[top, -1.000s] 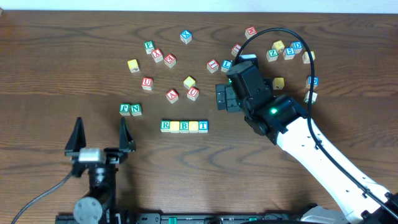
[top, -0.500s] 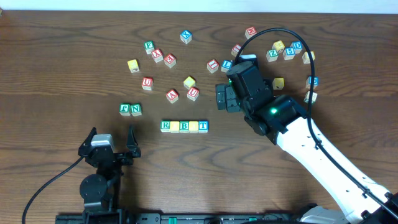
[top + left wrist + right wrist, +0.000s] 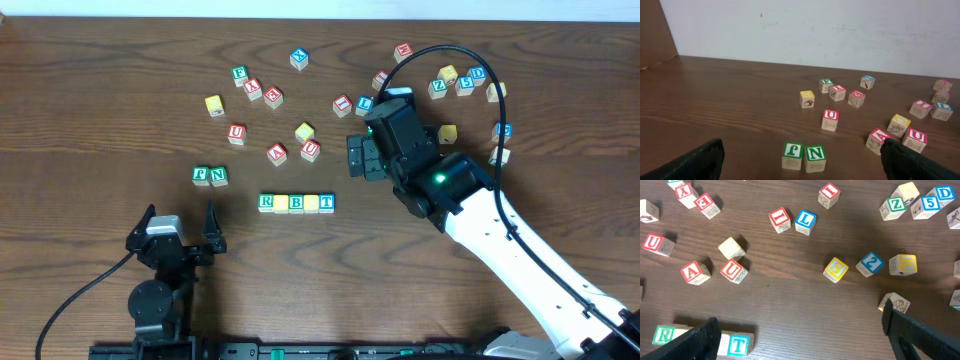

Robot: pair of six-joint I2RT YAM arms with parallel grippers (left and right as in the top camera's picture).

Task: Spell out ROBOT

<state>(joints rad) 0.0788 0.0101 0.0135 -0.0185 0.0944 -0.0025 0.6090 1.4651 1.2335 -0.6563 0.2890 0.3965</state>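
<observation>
Left arm just came down, left gripper (image 3: 180, 215) jaws open, holding nothing. Right gripper (image 3: 358, 157) is wide open too, parked beside the row of blocks (image 3: 296, 203): R, yellow, B, yellow, T, touching, mid-bench (image 3: 100, 100). Looks finished to me.

Dark wood worktop (image 3: 90, 110): five-cube row (image 3: 296, 203) (R, yellow, B, yellow, T) between left tool (image 3: 180, 212) and right tool (image 3: 353, 156), J/N pair (image 3: 210, 175) just ahead of left tool, loose cubes (image 3: 277, 153) scattered around right tool.
</observation>
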